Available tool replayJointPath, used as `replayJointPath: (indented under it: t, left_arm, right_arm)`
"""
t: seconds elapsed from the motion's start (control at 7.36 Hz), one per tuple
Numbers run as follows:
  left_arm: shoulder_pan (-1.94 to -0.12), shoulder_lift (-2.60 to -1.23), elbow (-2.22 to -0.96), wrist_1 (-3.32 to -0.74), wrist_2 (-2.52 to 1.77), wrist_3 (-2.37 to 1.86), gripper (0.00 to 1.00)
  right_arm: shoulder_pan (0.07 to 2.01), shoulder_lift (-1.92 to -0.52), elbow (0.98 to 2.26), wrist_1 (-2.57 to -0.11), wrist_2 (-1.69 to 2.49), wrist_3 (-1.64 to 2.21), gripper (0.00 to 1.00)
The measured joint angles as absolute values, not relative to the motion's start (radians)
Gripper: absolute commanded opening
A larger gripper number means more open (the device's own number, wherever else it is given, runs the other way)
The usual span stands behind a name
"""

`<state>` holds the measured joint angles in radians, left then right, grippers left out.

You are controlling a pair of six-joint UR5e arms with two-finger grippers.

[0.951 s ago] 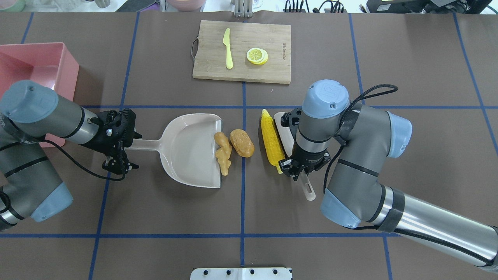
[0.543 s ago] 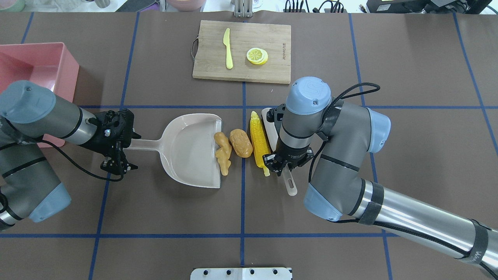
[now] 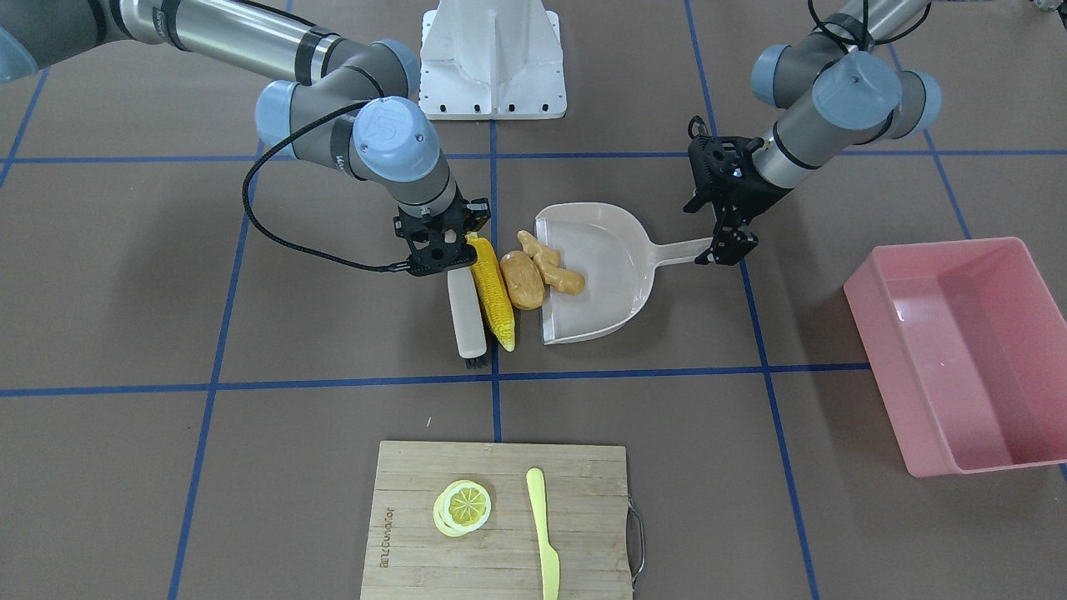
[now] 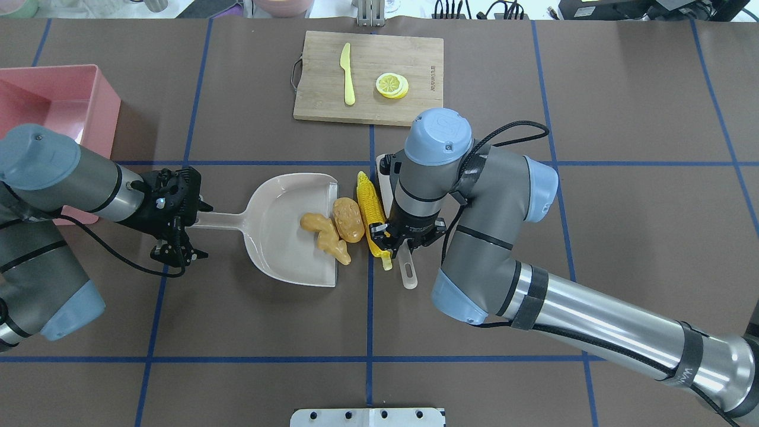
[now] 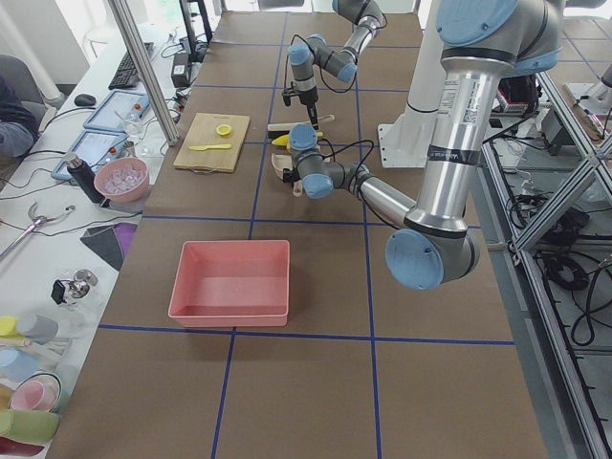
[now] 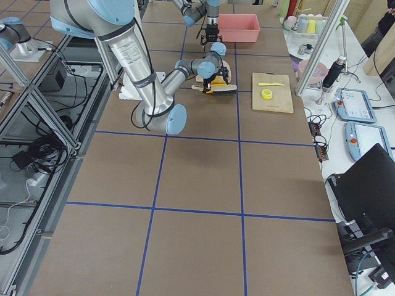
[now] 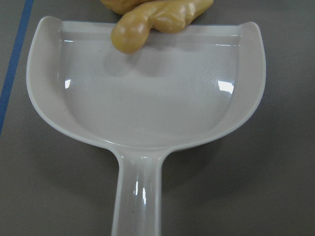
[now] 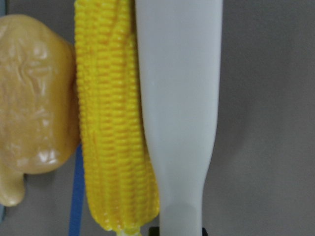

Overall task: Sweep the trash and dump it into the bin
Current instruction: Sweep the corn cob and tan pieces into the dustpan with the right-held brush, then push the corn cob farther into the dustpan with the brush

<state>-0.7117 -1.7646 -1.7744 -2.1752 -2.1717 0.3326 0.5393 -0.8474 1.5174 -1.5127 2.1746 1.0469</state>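
right hand (image 4: 397, 244): pinching the brush (image 3: 467, 315) handle, brush laid along the corn (image 4: 370, 207) | corn: touching the potato (image 4: 348, 219) at the dustpan (image 4: 278, 196) mouth | ginger (image 4: 323, 234): mostly inside the pan, against the potato | left hand (image 3: 727, 247): pinching the dustpan handle | pink bin (image 4: 89, 107): well apart, at the left end of the desk (image 4: 652, 207)

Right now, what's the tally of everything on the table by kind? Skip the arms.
Toy foods to sweep: 3 (corn, potato, ginger)
Sweeping tools: 2 (dustpan, brush)
Bin: 1
Cutting board: 1
Knife: 1
Lemon slice stack: 1
Total: 9
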Motion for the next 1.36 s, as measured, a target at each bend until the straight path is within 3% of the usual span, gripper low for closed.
replayJointPath:
  t: [1.36]
  left_arm:
    - [-0.713,-1.760,-1.775,-2.176,-2.180,0.329,0.95]
  right_arm:
    - [0.411,-0.789,1.464,-1.241,2.157,1.372,0.00]
